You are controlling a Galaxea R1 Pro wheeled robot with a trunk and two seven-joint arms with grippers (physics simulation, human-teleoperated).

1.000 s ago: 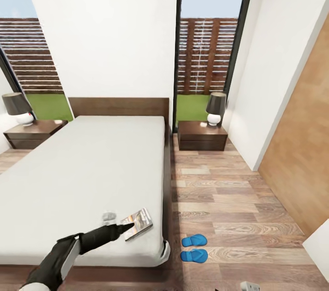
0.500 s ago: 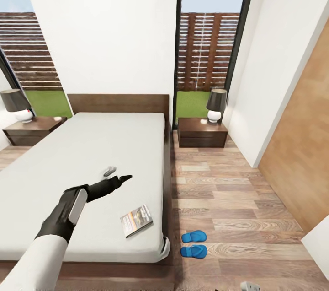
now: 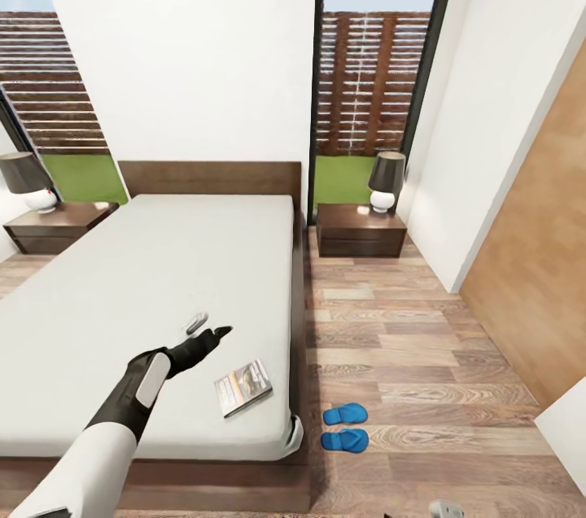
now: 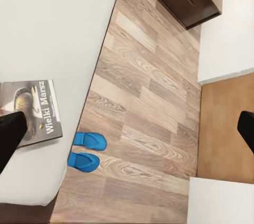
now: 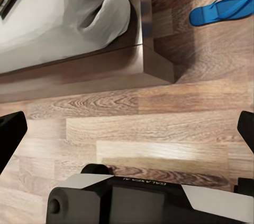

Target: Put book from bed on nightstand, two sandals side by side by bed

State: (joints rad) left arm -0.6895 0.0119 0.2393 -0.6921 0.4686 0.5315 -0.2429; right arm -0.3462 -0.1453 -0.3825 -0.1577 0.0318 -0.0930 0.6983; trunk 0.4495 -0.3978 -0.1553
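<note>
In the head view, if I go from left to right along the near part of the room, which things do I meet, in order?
Left gripper over the bed → book on the mattress near its foot corner → the two sandals side by side on the wooden floor.

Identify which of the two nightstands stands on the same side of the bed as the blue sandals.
The nightstand at the head view's right, carrying the dark-shaded lamp, shares the floor strip with the sandals. The other nightstand stands across the bed.
</note>
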